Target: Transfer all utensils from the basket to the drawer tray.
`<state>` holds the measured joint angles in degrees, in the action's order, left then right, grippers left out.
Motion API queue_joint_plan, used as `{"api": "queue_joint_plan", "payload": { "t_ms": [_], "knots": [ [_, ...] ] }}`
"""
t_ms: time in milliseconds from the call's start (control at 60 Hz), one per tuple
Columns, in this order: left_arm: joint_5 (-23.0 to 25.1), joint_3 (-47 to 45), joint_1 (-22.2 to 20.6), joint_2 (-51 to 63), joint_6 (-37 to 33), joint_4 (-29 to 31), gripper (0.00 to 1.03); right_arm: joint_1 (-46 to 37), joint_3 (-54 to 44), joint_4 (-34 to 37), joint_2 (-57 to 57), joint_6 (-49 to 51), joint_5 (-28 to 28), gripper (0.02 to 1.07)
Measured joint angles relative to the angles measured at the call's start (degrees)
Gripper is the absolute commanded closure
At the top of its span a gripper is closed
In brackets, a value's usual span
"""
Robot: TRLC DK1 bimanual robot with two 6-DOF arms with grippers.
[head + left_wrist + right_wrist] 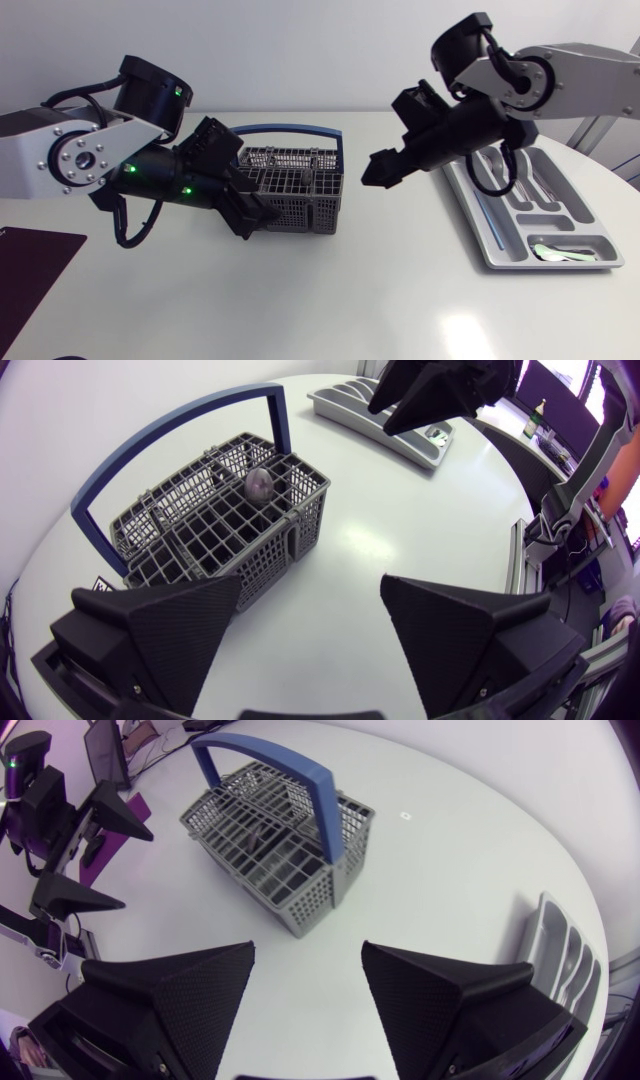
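Note:
The grey wire basket (pixel 300 205) with a blue handle stands at the middle of the table. A spoon bowl (pixel 259 484) sticks up from one of its compartments. My left gripper (pixel 252 212) hovers at the basket's left side, open and empty; in the left wrist view the basket (pixel 215 525) lies ahead of the open left gripper (pixel 310 630). My right gripper (pixel 380 170) hangs in the air between basket and grey drawer tray (pixel 480 225), open with nothing in it. The tray holds several utensils (pixel 492 172) and a spoon (pixel 555 250) in its near compartment.
A dark purple mat (pixel 30 265) lies at the table's front left corner. In the right wrist view the basket (pixel 280 850) stands ahead of the right gripper (pixel 305 990), the left gripper (pixel 90 850) beyond it, and the tray (pixel 560 960) off to one side.

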<state>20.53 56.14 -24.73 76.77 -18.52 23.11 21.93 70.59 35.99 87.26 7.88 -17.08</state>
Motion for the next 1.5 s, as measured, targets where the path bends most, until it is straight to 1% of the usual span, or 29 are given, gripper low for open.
{"api": "queue_joint_plan", "payload": {
  "t_ms": [100,217,467,567,633,667,883,967,1033,1100,1167,1233,1383,1467,1500],
  "knots": [
    [0.44,-0.42,0.55,-0.13,-1.09,-0.02,0.06,1.77,3.34,0.22,3.21,-3.02,-2.60,0.29],
    [0.87,-1.03,1.25,-0.24,-2.03,-0.04,0.06,2.56,6.56,0.52,6.60,-5.64,-3.63,0.29],
    [1.46,-1.81,2.38,-0.22,-3.26,-1.57,0.06,6.12,12.04,-0.11,12.92,-11.34,-3.87,0.30],
    [1.49,-1.84,2.91,-0.15,-3.91,-2.64,0.06,7.76,13.44,-2.08,15.67,-13.57,-3.06,0.41],
    [1.49,-1.88,3.26,0.04,-4.11,-3.30,0.06,8.28,13.49,-4.04,16.90,-15.19,-2.25,0.47],
    [1.49,-1.88,3.39,0.15,-4.26,-3.72,0.06,8.35,13.49,-4.87,17.42,-15.80,-1.92,0.48],
    [1.57,-1.90,4.70,2.21,-4.68,-5.64,0.06,8.35,14.12,-7.72,19.91,-18.29,-1.53,0.49],
    [1.70,-2.03,4.74,3.04,-4.70,-6.05,0.06,8.52,14.21,-9.18,20.55,-18.82,-1.18,0.57],
    [1.70,-2.10,4.74,3.56,-4.87,-6.54,0.06,8.72,14.21,-10.45,20.90,-19.30,-0.57,0.58],
    [1.68,-2.12,4.74,3.96,-5.11,-7.06,0.06,8.76,14.21,-11.04,21.09,-19.71,-0.44,0.63],
    [1.70,-2.12,4.74,4.35,-5.31,-7.63,0.06,8.76,14.21,-11.54,21.11,-19.93,-0.44,0.63],
    [1.70,-2.12,4.74,4.79,-5.33,-8.02,0.06,8.76,14.21,-12.22,21.14,-20.17,-0.39,0.70],
    [1.70,-2.12,4.74,5.27,-5.33,-8.31,0.06,9.03,14.21,-12.26,21.46,-20.35,-0.22,0.78],
    [1.73,-2.12,4.74,5.42,-5.35,-8.61,0.06,9.29,14.21,-12.26,22.08,-20.35,-0.22,0.79],
    [1.70,-2.12,4.74,5.42,-5.35,-8.63,0.06,9.46,14.21,-12.26,22.38,-20.35,-0.22,0.83]
  ]
}}
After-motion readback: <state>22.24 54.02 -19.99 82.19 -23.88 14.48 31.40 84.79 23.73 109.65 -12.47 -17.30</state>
